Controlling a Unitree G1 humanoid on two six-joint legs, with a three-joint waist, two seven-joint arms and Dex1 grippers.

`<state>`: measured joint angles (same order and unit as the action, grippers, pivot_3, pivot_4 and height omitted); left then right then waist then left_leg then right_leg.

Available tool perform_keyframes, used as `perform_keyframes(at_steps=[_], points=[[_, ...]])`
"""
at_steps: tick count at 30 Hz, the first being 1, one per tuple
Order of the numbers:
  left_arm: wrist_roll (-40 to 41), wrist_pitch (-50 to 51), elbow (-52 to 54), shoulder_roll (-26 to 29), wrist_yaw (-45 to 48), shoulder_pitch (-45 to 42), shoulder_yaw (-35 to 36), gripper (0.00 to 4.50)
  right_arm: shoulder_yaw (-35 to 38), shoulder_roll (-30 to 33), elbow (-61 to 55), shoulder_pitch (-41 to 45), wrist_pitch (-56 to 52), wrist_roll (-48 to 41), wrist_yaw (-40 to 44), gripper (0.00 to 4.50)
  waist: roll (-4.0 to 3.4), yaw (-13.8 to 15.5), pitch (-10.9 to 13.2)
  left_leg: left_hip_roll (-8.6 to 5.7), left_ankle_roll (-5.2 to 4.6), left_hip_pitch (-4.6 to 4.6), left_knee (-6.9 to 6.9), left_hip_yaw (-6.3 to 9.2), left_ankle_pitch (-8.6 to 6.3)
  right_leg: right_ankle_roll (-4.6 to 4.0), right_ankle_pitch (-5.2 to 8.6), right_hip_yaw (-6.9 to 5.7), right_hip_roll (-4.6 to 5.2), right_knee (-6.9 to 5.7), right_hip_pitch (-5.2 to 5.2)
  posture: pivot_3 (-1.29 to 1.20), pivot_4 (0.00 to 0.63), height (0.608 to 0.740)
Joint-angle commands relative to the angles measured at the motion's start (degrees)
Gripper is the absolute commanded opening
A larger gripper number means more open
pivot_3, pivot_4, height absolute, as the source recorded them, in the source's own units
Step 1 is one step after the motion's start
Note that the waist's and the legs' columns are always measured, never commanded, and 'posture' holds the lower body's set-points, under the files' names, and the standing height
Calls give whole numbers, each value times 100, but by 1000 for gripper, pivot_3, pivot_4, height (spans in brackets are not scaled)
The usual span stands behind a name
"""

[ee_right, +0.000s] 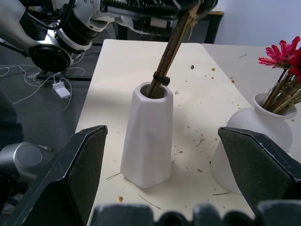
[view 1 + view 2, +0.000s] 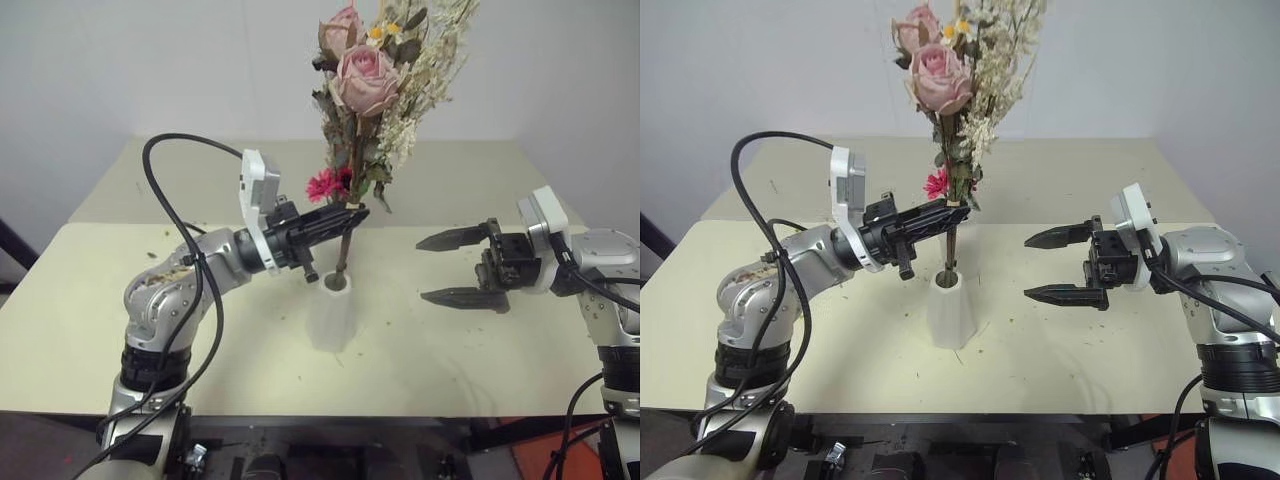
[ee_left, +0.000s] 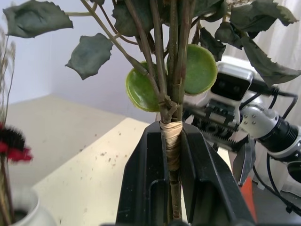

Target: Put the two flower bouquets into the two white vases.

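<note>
My left gripper (image 2: 350, 215) is shut on the stems of the rose bouquet (image 2: 365, 80), which has pale pink roses, green leaves and cream sprigs. The bouquet stands nearly upright, and its bound stem ends (image 1: 162, 77) dip into the mouth of the tapered white vase (image 2: 330, 320) near the table's front. The rounded white vase (image 1: 249, 141) stands just behind it and holds the tan dried bouquet with its magenta bloom (image 2: 322, 185). My right gripper (image 2: 460, 268) hangs open to the right of the tapered vase, pointing at it, with nothing between its fingers.
The vases stand on a cream table (image 2: 480, 350) sprinkled with dry plant crumbs (image 1: 197, 141). A second tabletop (image 2: 470, 170) adjoins it at the back, against a white wall. A black cable (image 2: 170, 150) loops above my left arm.
</note>
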<state>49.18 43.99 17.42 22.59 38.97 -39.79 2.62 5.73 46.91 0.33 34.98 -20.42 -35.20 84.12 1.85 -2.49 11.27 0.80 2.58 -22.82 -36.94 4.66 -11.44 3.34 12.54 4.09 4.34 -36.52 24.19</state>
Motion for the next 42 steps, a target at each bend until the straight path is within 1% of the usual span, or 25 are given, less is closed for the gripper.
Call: perform_keyframes(at_steps=[1,4,6,7,9,11,16,18,24,27,33,37,42], points=[[-75,-133,179,69,66,17,4,133,220,62,-170,54,10,-155,-23,4500,0,2,0,0,0,0,0,0,0,0,0,0,0,0,0,0,150,740],[-113,-125,166,99,100,96,-28,133,210,52,-175,58,12,-154,-45,4500,0,-5,0,0,0,1,0,0,0,0,0,0,0,0,0,0,150,740],[-149,-86,161,129,101,150,-51,848,207,47,-185,48,14,-154,-59,4500,0,-6,0,0,0,1,0,0,0,0,0,0,0,0,0,0,150,740],[-142,-61,158,146,111,173,-48,1070,205,45,-182,50,14,-153,-63,4500,0,-5,0,0,0,0,0,0,0,0,0,0,0,0,0,0,150,740],[-114,-25,183,187,149,224,-27,1657,206,46,-182,47,15,-154,-65,4500,0,-1,0,0,0,1,0,0,0,0,0,0,0,-1,0,0,150,740],[-32,29,286,294,220,340,35,2328,208,48,-181,40,14,-153,-68,4500,0,-5,0,0,0,1,0,0,0,0,0,0,0,0,0,0,150,740],[106,130,625,828,439,886,246,3932,207,52,-160,17,24,-139,-58,4500,0,-28,0,2,-1,1,2,0,-1,-1,0,1,-1,-3,2,0,150,740],[162,155,748,1021,435,1126,357,4474,193,42,-117,40,42,-121,-46,4500,0,-20,0,2,-1,4,1,0,-1,1,2,2,-1,-5,1,0,150,740],[202,138,951,1505,452,1681,719,4474,122,-29,19,120,110,-50,-21,4500,0,1,0,2,-1,5,1,0,-1,2,3,1,-1,-5,-1,0,150,740],[146,61,925,1523,374,1743,736,4474,80,-69,72,172,135,-20,-12,4500,0,8,0,2,-1,3,1,0,-1,1,3,1,0,-3,0,0,150,740],[-45,-84,542,967,214,1263,280,4474,31,-125,112,270,119,6,-26,4500,0,26,0,2,-1,4,0,0,0,2,3,0,0,-2,-3,0,150,740],[-281,-264,129,558,299,807,-54,4474,58,-102,52,229,76,-18,-43,4500,0,21,0,1,-1,2,0,0,0,-5,-1,0,-1,-1,-2,0,150,740],[-490,-419,-220,239,528,381,-323,4474,104,-64,-58,158,-2,-62,-108,4500,0,-10,0,1,-1,2,0,0,0,-7,-3,1,-2,-1,-1,0,150,740]])
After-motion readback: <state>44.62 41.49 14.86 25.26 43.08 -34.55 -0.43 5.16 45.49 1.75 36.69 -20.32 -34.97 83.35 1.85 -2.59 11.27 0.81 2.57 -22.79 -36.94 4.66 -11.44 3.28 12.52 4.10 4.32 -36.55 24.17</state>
